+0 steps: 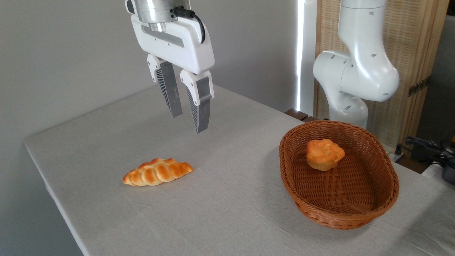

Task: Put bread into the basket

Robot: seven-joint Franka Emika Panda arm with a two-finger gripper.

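Your white pincer [191,122] hangs spread and empty above the grey counter [231,199]. The golden braided loaf [158,172] lies on open cloth, well apart from the reddish-brown oval wicker basket [385,185] near the right edge.

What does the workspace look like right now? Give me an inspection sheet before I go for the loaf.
Surface: table under a pale grey cloth, lightly creased.
Job's things: bread lies flat on the cloth, left of the basket, not touching it; basket upright near the right edge.
Clutter: round bun already inside the basket, toward its far end.
Grippers: gripper open, holding nothing, hanging in the air above and behind the bread.
Cables: black cable on the gripper's wrist; dark cables beyond the table's right edge.
Surroundings: grey wall behind; arm base and wooden screen at the back right.
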